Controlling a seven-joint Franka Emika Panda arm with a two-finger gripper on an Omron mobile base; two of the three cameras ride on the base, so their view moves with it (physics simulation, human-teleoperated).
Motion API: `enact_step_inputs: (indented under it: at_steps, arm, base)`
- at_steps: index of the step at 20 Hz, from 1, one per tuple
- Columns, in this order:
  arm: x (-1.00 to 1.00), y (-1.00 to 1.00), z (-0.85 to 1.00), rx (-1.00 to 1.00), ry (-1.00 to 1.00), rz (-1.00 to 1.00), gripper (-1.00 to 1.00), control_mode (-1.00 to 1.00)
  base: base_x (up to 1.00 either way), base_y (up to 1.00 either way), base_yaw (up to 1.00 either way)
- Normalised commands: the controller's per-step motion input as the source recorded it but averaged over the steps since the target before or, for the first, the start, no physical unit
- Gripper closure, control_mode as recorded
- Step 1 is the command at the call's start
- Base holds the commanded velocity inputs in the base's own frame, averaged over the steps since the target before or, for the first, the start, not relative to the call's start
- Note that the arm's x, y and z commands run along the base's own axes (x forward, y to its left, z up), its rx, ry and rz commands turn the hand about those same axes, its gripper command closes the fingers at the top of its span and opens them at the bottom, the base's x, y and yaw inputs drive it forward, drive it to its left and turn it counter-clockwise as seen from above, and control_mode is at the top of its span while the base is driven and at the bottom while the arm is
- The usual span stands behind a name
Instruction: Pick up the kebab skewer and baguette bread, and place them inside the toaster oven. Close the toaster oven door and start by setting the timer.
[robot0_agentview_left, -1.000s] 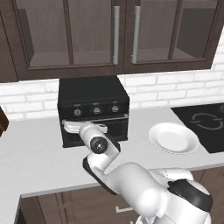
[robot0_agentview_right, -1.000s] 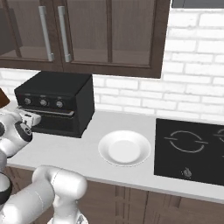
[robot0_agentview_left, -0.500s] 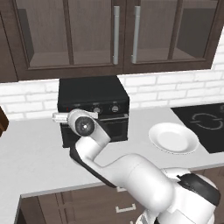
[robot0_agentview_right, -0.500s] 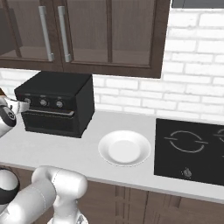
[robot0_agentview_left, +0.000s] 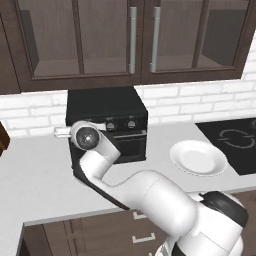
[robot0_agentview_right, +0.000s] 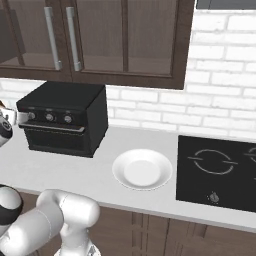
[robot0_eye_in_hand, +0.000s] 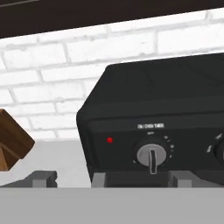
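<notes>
A: Toaster oven (robot0_agentview_right: 62, 119): one, black, on the counter (robot0_agentview_right: 75, 172) against the brick wall, left of the white plate (robot0_agentview_right: 142, 168). Door (robot0_agentview_right: 59, 138) up and shut.

B: Skewer and baguette?

A: Not on the plate; presumably inside the oven already, though the dark glass gives no look in.

B: Gripper?

A: Gripper (robot0_eye_in_hand: 100, 178): one, at the oven's left front corner, jaws fully apart, nothing held. Wrist (robot0_agentview_left: 86, 136) raised to panel height.

B: Why there?

A: The hand view faces the timer knob (robot0_eye_in_hand: 151, 155), pointer straight down, red light (robot0_eye_in_hand: 109, 140) to its left. My reading: the hand is lined up to close around that knob and turn it. Fingertips sit low and left of the knob, so a shift right is needed first.
</notes>
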Motion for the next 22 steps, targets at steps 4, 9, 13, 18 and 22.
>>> enact_step_inputs:
  at_steps: [4, 9, 13, 18, 22]
  arm:
    - [0.36, -0.25, -0.02, 0.0, 0.0, 0.05, -1.0, -1.0]
    - [0.05, -0.11, -0.16, -0.05, -0.02, 0.0, -1.0, -1.0]
    - [0.0, 0.0, -0.07, -0.09, -0.04, 0.0, -1.0, -1.0]
    - [0.04, 0.0, -0.09, -0.09, -0.08, 0.0, -1.0, -1.0]
    - [0.11, -0.02, -0.09, -0.04, -0.04, 0.0, -1.0, -1.0]
  base:
    - [0.0, 0.0, 0.0]
    - [0.0, 0.0, 0.0]
    - [0.0, 0.0, 0.0]
    - [0.0, 0.0, 0.0]
    - [0.0, 0.0, 0.0]
